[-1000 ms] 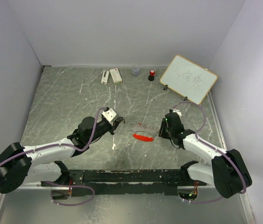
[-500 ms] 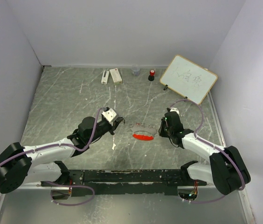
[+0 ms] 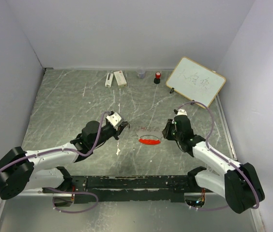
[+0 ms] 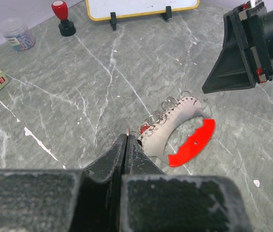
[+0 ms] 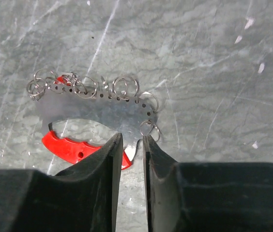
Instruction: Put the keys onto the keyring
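The keyring [image 3: 149,137] lies flat mid-table: a curved silver plate [image 5: 98,110] with holes and several small rings, backed by a red plastic arc [image 4: 194,145]. A tiny red-headed key [image 4: 146,129] seems to sit among the rings at its left end. My right gripper [image 5: 131,139] hovers by the plate's right tip, fingers slightly open. From above, that gripper [image 3: 166,131] sits at the plate's right end. My left gripper [image 4: 128,137] is shut just left of the plate, a thin little ring [image 4: 128,128] poking from its tips. It [image 3: 124,126] hovers a short way off.
Along the back wall stand a small whiteboard [image 3: 196,81], a red-topped black stamp [image 3: 157,77], a little clear jar [image 3: 141,73] and two white boxes [image 3: 116,78]. White scraps dot the marble-patterned table [image 3: 78,101].
My right gripper's jaws have narrowed near the plate's right end and its wrist has shifted slightly. The left arm has stayed still.
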`<act>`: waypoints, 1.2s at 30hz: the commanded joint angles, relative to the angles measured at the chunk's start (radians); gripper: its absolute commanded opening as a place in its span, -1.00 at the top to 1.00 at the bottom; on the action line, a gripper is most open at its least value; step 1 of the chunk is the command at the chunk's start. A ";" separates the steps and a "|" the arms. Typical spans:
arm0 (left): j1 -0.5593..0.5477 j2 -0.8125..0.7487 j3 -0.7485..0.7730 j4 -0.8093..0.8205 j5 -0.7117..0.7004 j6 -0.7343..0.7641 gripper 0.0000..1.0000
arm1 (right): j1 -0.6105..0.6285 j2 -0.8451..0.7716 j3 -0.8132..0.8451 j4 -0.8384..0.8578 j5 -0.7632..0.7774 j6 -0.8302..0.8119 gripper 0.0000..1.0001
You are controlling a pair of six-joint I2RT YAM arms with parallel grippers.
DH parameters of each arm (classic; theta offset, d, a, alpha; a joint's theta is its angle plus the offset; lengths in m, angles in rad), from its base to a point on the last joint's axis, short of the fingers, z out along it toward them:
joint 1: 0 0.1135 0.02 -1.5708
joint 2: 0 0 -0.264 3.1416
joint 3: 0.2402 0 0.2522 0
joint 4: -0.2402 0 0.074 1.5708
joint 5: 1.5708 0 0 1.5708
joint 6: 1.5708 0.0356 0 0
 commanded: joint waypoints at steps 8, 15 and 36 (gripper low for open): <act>0.007 -0.018 -0.015 0.031 0.017 -0.016 0.87 | 0.003 0.036 0.063 -0.071 0.067 -0.023 0.39; 0.006 -0.020 -0.019 0.026 0.012 -0.017 0.87 | 0.009 0.116 0.097 -0.072 0.023 -0.068 0.39; 0.007 -0.010 -0.020 0.032 0.009 -0.015 0.87 | 0.070 0.265 0.218 -0.186 0.103 -0.122 0.38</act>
